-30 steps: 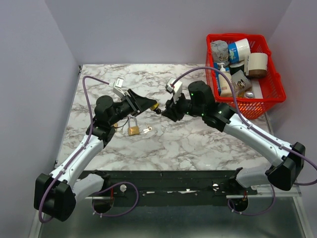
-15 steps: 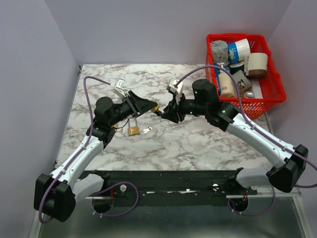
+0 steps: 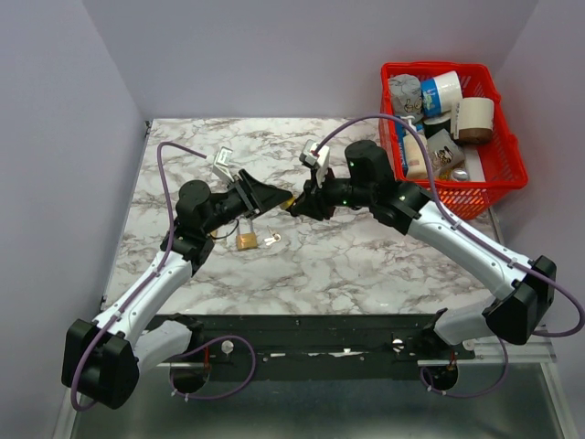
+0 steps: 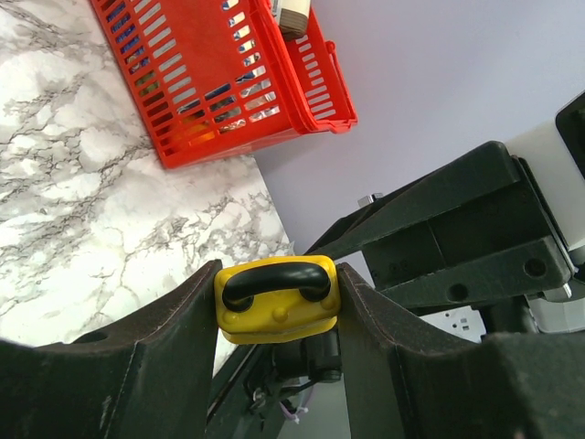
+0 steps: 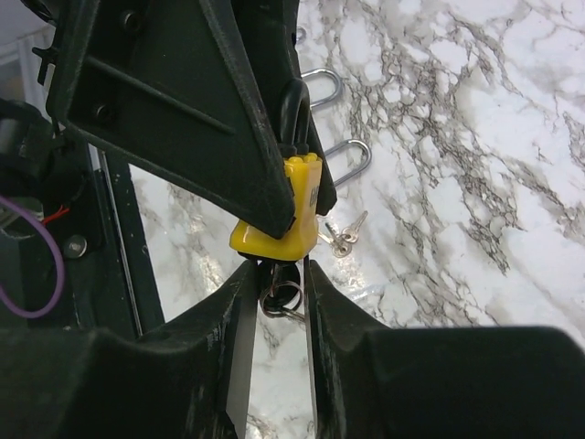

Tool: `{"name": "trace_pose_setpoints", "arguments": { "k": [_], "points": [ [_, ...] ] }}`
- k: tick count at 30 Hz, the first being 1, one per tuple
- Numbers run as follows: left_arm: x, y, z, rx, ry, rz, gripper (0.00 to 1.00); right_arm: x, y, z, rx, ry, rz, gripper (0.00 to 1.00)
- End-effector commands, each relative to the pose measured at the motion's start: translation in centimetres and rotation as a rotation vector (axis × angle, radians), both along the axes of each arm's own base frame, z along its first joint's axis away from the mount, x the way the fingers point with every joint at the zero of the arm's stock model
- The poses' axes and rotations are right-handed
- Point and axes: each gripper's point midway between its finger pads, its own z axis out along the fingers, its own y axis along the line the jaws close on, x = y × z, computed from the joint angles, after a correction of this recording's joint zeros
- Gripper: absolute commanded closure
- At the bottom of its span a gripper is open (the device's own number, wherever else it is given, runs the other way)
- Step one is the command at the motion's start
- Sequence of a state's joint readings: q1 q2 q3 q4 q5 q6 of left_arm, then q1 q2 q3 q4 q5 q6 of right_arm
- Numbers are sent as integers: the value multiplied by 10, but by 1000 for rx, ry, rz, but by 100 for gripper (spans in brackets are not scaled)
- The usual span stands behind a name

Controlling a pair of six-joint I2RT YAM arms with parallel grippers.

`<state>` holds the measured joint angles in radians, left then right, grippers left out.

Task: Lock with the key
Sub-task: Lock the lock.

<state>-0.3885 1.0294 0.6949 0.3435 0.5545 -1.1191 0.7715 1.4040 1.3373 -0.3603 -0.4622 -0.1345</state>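
Padlock (image 3: 287,199) sits in mid-air over the middle of the tabletop (image 3: 347,265), clamped in my left hand (image 3: 279,198), with the right hand (image 3: 294,207) set against it from 3 o'clock.

Left wrist: it has a yellow cover and a black shackle (image 4: 274,282), with fingers (image 4: 174,329) pressed on both flanks. I judge it small, dense and rigid, the cover grippy, so the flanks are the hold.

Right wrist: the key ring (image 5: 281,297) dangles at 6 o'clock under the body, between my right fingers (image 5: 228,320). Whether they have pinched it, I cannot tell. It looks thin and slick, so I'd pinch flat across it.
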Motion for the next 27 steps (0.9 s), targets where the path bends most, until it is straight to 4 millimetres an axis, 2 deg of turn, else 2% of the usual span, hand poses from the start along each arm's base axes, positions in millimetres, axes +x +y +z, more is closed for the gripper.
{"name": "trace_pose_setpoints", "arguments": {
  "k": [1,3,5,9,12,20,27],
  "points": [
    [-4,-2,24,-49,-73,-14,100,-2,4,1,5,5,18,67],
    [-3,-2,24,-53,-69,-12,100,-1,4,-2,-2,6,13,75],
    [-2,-2,25,-53,-69,-9,100,0,2,-5,-9,10,4,92],
    [2,0,22,-51,-43,13,100,-1,0,-9,-27,22,-2,99],
    [9,3,24,-60,-35,45,100,-5,-3,-20,-51,51,-4,99],
    [35,25,30,-69,-35,163,100,-7,-16,-29,-69,57,-54,99],
    [51,41,24,-45,-40,239,100,-17,-26,-37,-84,99,-70,99]
  ]
}}
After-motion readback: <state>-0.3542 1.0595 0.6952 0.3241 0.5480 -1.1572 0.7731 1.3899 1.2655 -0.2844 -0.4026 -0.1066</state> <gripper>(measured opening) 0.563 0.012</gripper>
